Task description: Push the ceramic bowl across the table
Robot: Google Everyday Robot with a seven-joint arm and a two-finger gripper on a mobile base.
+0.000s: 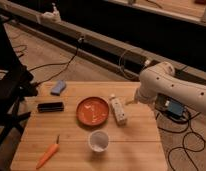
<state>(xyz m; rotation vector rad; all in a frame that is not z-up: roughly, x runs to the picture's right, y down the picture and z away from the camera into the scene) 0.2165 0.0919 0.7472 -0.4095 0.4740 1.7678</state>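
Observation:
The ceramic bowl is a wide, shallow orange-red dish with pale smudges inside. It sits near the middle of the light wooden table. My white arm reaches in from the right. My gripper shows as a small piece at the arm's end, well above the table. It hangs to the right of the bowl, clear of the rim.
A small white cup stands in front of the bowl. An orange carrot lies at the front left, a black bar at the left and a blue sponge at the back left. Cables run on the floor around the table.

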